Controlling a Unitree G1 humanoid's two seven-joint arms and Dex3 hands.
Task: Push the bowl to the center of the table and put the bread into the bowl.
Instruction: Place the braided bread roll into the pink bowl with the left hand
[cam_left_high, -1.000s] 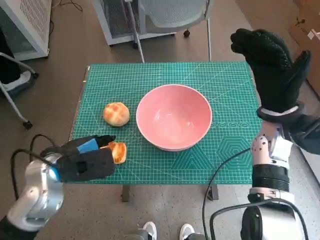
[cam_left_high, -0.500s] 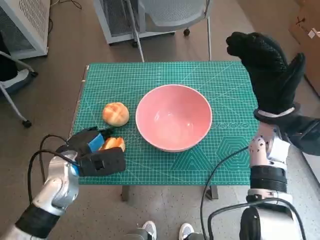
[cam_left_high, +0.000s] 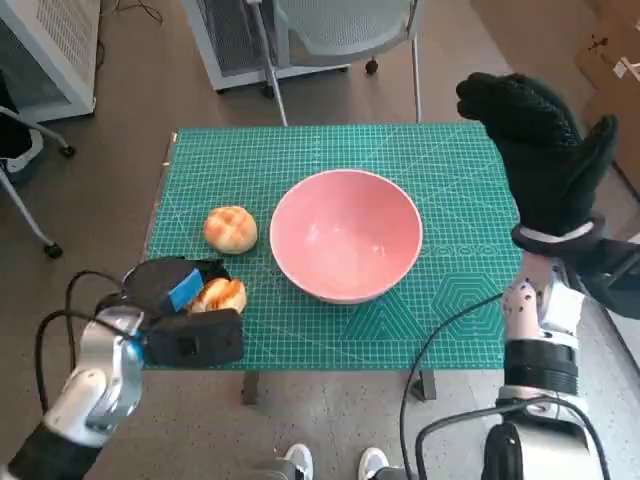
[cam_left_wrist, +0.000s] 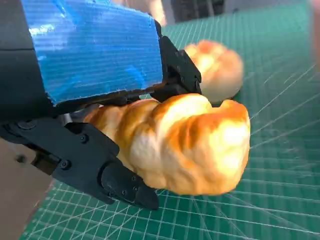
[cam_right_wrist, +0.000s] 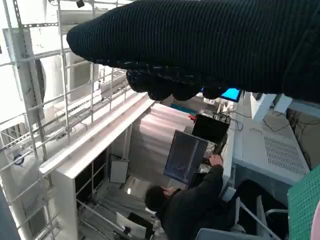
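A pink bowl stands near the middle of the green cutting mat. A round bread roll lies on the mat beside the bowl. Nearer the front edge, my left hand grips a second golden piece of bread; the left wrist view shows that bread between the black fingers, with the other roll behind it. My right hand, gloved, is raised above the mat's right edge with fingers spread, holding nothing.
A grey chair stands behind the table, a white cabinet at the far left. A black cable hangs past the table's front right. Shoes show below the front edge. A person sits at screens in the right wrist view.
My left hand has closed round the front piece of bread and shifted slightly left with it. The right hand stays raised, barely moved. The bowl and the round roll have not moved.
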